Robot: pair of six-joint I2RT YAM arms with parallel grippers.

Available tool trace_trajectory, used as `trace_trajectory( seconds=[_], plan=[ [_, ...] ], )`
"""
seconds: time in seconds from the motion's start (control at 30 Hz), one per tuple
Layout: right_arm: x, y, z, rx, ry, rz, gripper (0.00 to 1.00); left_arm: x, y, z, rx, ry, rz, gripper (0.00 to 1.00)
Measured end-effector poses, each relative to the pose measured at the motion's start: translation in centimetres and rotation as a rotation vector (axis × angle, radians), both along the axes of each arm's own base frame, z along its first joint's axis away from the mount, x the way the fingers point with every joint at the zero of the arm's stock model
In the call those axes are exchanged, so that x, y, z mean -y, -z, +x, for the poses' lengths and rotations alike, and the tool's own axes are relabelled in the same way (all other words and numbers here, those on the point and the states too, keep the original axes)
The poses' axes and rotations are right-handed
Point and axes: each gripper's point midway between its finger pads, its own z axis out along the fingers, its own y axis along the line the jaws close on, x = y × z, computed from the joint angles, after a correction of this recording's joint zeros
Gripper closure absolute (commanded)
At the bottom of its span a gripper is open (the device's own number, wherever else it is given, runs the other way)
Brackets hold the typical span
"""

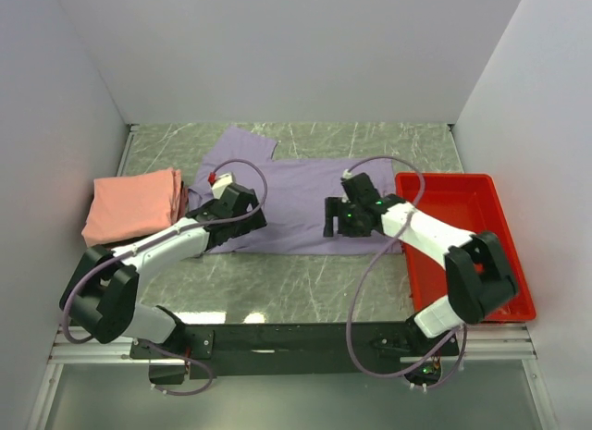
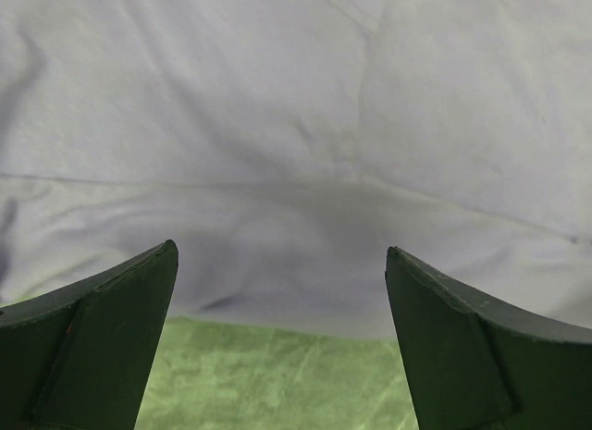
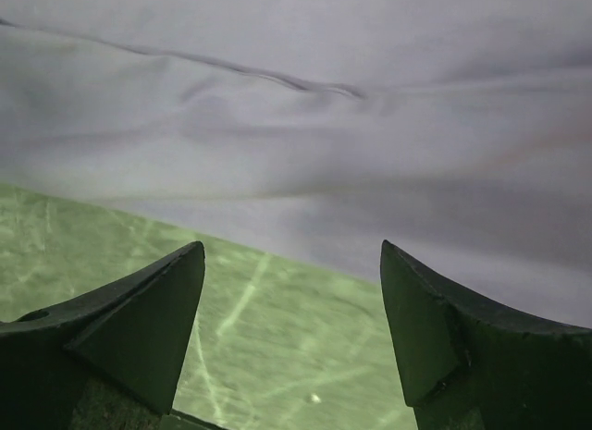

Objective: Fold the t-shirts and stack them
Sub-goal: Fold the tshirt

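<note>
A pale lavender t-shirt (image 1: 296, 190) lies spread flat on the green marbled table, one sleeve pointing to the back left. My left gripper (image 1: 250, 219) is open and empty, low over the shirt's near left hem; the hem (image 2: 296, 310) lies just beyond its fingers (image 2: 111, 337). My right gripper (image 1: 331, 219) is open and empty at the shirt's near right hem (image 3: 351, 264), with bare table between its fingers (image 3: 139, 328). A folded salmon-pink t-shirt (image 1: 134, 204) lies at the left. The edge of a darker red shirt shows beneath it.
A red plastic tray (image 1: 467, 236) stands at the right, under the right arm's elbow. White walls close in the table on the left, back and right. Bare green table (image 1: 296, 282) lies in front of the shirt.
</note>
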Motion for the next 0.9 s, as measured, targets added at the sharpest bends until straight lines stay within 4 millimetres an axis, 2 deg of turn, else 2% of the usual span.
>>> trace_trajectory(
  seconds=[0.1,0.2,0.33,0.57,0.9],
  plan=[
    [-1.9,1.7,0.1,-0.039,-0.036,-0.004,0.17,-0.9,0.2,0.8,0.003,-0.035,-0.002,0.0],
    [-1.8,3.5,-0.3,-0.09,-0.026,-0.026,0.17,-2.1,0.6,1.3,-0.002,-0.073,0.002,0.0],
    [-1.0,4.4,-0.8,-0.113,-0.004,-0.049,0.17,-3.1,1.3,1.0,-0.017,-0.1,0.015,0.01],
    [0.7,4.4,-0.8,-0.102,0.065,-0.011,0.17,-5.3,3.2,-0.1,-0.058,-0.155,0.044,0.01],
    [3.1,4.4,-1.0,-0.101,0.137,0.03,0.17,-8.7,4.1,-0.6,-0.082,-0.26,0.086,0.01]
  ],
)
